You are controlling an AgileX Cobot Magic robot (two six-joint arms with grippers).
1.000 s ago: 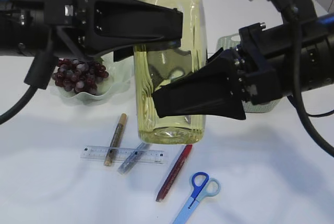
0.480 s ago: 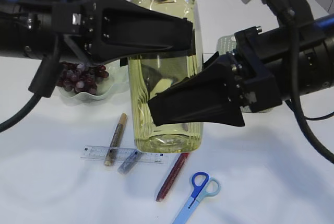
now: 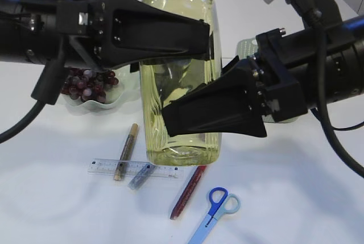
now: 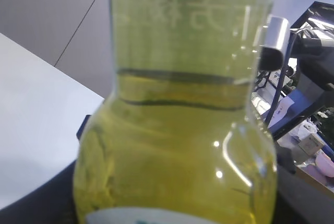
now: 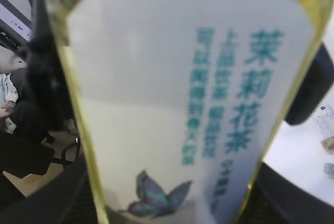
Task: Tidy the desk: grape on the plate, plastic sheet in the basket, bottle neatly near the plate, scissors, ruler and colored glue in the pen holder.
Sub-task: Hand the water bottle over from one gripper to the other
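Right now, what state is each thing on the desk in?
bottle: upright, held by the right gripper
left gripper: closing on the bottle
right gripper: closed on the bottle
grapes: on the plate
ruler: flat, on top of two glue pens
scissors: flat, closed

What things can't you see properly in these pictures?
- Bottle cap: cut off by the top edge of the exterior view.
- Basket: mostly hidden behind the right tool and the bottle, exterior view.
- Pen holder and plastic sheet: not visible in any view.
- Scissors blades: cut off by the bottom edge, exterior view.
- Table items: blocked in both wrist views, where the bottle fills the picture.
- Ruler markings: too small to read.
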